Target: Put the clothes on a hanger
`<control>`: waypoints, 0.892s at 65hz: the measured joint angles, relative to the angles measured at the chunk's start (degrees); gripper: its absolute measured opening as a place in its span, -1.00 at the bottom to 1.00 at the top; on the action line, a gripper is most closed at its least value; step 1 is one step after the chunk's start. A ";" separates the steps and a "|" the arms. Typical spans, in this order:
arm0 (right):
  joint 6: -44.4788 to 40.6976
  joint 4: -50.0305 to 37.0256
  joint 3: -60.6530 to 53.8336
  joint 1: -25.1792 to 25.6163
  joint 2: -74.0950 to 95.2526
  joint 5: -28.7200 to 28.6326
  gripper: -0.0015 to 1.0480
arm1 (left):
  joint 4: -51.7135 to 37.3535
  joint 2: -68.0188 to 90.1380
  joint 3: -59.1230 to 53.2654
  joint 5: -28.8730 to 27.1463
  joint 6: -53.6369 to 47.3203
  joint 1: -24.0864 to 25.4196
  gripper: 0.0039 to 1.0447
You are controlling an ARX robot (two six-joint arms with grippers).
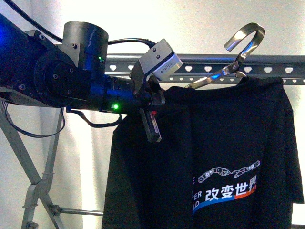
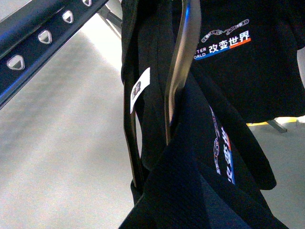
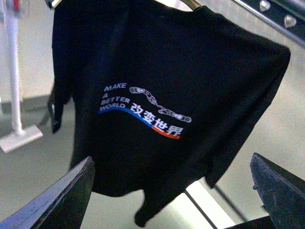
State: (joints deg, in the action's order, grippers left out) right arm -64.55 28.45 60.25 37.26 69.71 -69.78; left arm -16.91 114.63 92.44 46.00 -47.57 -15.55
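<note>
The clothes, a black T-shirt with white lettering and a blue-and-red stripe, hang draped over a metal hanger. The hanger's hook rises above the rail and its bar tilts down to the left. My left gripper is shut on the hanger at the shirt's left shoulder. In the left wrist view the shiny hanger bar runs down through the shirt, and dark cloth covers the jaws. My right gripper is open, well apart from the shirt, with nothing between its fingers.
A dark perforated metal rail runs across behind the hanger, and shows again as the rail in the left wrist view. Grey rack legs slant down at the left. A white stand base sits on the floor.
</note>
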 joint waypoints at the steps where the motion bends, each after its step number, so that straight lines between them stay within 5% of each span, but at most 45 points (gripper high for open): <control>1: -1.22 0.52 0.79 -0.39 0.52 0.22 0.85 | 0.00 0.00 0.00 -0.02 0.02 0.02 -0.93; 10: -16.94 6.32 8.94 -5.73 6.62 6.32 0.85 | 0.00 0.00 0.00 -0.04 0.02 0.07 -0.93; 21: -29.05 2.14 16.20 -12.11 13.90 13.62 0.85 | 0.00 0.00 0.00 -0.04 0.02 0.07 -0.93; 31: -28.15 -4.46 24.63 -18.16 20.55 17.49 0.85 | 0.00 0.00 0.00 -0.02 0.02 0.07 -0.93; 58: -25.66 -2.36 37.64 -27.34 33.35 26.58 0.85 | 0.00 0.00 -0.02 -0.02 0.02 0.07 -0.93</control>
State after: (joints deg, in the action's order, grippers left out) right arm -90.21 26.09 97.89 9.91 103.07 -43.20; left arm -16.91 114.63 92.42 45.98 -47.55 -15.49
